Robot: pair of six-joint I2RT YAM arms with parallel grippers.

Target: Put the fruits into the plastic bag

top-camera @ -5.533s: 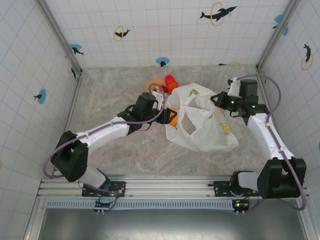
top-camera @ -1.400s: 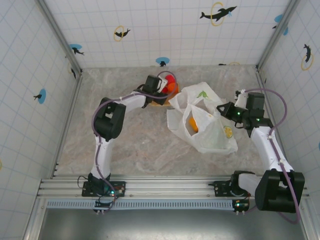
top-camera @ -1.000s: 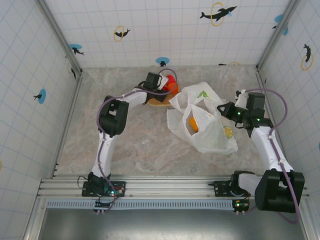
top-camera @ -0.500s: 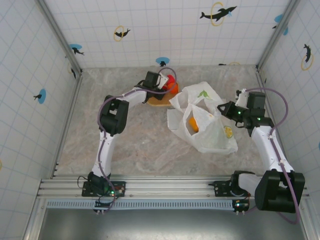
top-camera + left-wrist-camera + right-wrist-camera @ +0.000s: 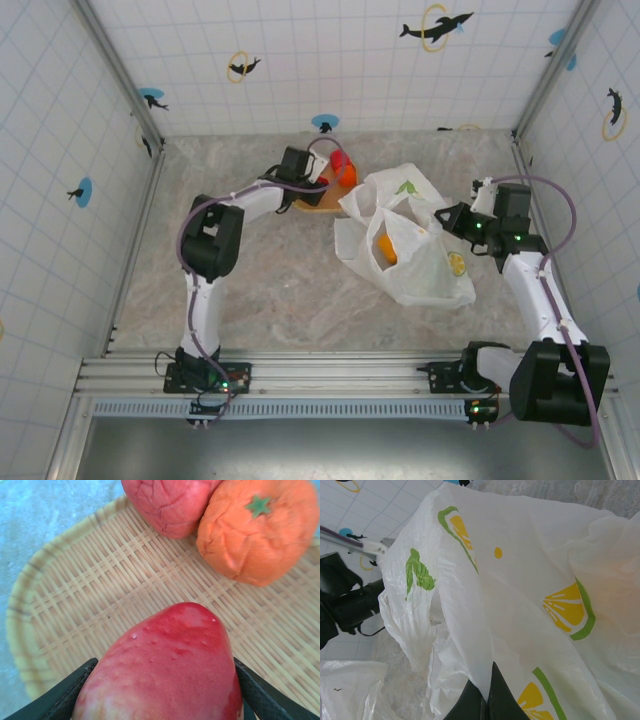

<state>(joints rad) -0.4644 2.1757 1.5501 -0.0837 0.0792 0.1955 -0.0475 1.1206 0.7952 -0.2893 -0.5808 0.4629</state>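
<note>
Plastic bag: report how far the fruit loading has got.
Done: one orange fruit lies inside the plastic bag, whose edge the right hand pinches. In hand: the left hand grips a smooth red fruit at the woven plate. Remaining: a crinkled red fruit and a green-stemmed orange one on that plate.

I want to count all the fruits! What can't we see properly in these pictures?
Top view: the left arm covers part of the plate and its fruits.
Top view: the plastic bag hides whatever lies beside the orange fruit inside.
Left wrist view: the bottom edge cuts off the red fruit.
</note>
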